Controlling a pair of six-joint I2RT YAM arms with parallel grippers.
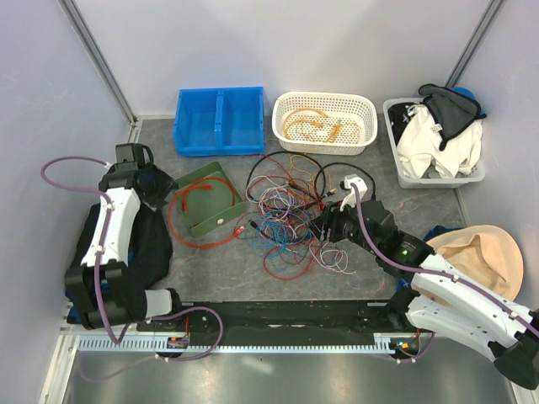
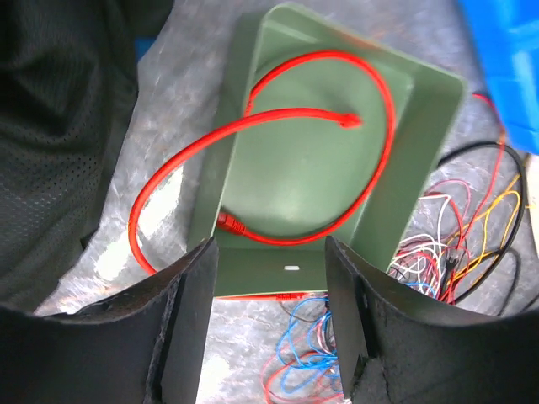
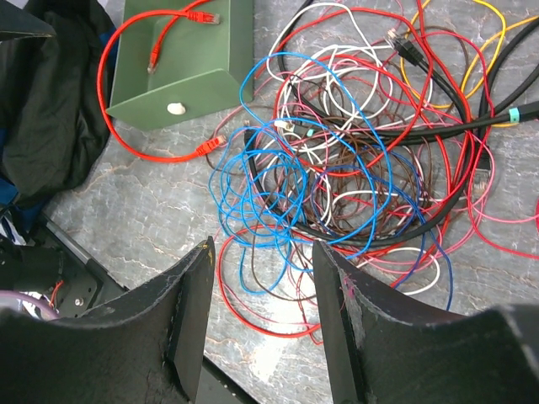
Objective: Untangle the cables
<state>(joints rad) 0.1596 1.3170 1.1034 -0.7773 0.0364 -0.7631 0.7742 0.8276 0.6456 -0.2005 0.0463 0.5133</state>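
Left gripper [image 2: 269,252] hung open with nothing in it over the green tray [image 2: 320,185], where one red cable [image 2: 390,126] sat half in, half looping out onto the table. Right gripper [image 3: 263,248] was open and empty too, just above the main tangle of cables [image 3: 337,168] mid-table. I'd call it early days, since most of it was knotted. There was free table in front of the pile, while the blue bin [image 1: 219,122] and white basket [image 1: 324,95] crowded the back edge.
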